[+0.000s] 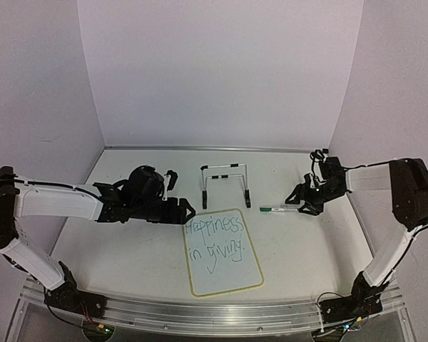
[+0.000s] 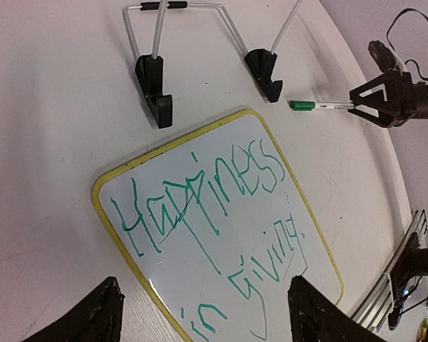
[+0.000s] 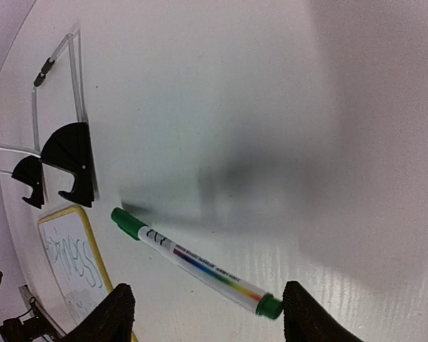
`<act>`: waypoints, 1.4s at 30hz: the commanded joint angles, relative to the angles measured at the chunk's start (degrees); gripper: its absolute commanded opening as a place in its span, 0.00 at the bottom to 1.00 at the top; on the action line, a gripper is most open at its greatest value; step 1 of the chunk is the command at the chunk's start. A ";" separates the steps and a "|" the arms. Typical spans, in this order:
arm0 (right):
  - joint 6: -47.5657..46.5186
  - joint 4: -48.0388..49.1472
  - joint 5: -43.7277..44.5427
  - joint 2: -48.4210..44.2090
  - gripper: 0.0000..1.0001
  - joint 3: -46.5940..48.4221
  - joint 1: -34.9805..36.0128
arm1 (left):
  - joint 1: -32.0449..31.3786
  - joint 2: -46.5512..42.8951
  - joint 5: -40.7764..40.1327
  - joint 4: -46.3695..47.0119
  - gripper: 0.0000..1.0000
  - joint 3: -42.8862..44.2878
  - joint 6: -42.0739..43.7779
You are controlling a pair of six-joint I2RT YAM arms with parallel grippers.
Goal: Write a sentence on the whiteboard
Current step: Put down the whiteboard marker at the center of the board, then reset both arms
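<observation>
While the whiteboard (image 1: 223, 251) lies flat on the table (image 1: 128, 249), near the middle and a little toward the near edge, neither arm holds anything. The board sits slightly askew, its yellow rim showing all round, and the sentence (image 1: 217, 239) runs across it in green marker in two lines, "Happiness" above "in giving".

The left gripper (image 1: 185, 211) reaches in from the left and sits at the board's far left corner. In the left wrist view its two dark fingers (image 2: 93, 317) are spread wide, with the board's left edge and the writing showing in the gap between them. Whether the tips touch the board or the table cannot be told.

A wire stand (image 1: 225, 182) with black feet stands just beyond the far edge of the board, apart from it.

To the right of the stand a white pen (image 1: 278, 209) lies on the table, its green cap pointing left toward the stand and its other end pointing right toward the right gripper (image 1: 303, 203). In the right wrist view the right gripper's fingers (image 3: 110, 313) are spread wide apart. The pen lies slantwise across the gap between them, its tail end close beside one finger but not pinched. The pen casts a soft shadow on the table beside it. It is well apart from the board and does not touch the stand.
</observation>
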 commanded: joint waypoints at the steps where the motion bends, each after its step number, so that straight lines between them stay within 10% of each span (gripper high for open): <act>1: -0.27 -1.50 7.03 -2.42 0.75 0.59 -0.72 | 1.11 0.29 -0.52 0.77 0.79 -1.36 -3.28; 6: -2.17 -5.15 12.79 -5.23 0.98 1.54 -0.69 | 2.34 -0.10 -0.07 0.78 0.79 -2.05 -4.06; 13: -4.38 -6.66 17.62 -8.93 0.98 2.04 -0.74 | 9.42 -1.78 0.86 -1.53 0.82 -2.11 -1.24; 28: -7.17 3.74 27.05 -21.82 0.98 -4.26 -4.53 | 45.90 -6.73 8.06 1.09 0.86 -1.50 9.27; 42: -11.89 29.94 31.73 -34.28 0.98 -25.94 -4.53 | 47.28 -19.71 -8.55 20.40 0.99 -19.00 20.78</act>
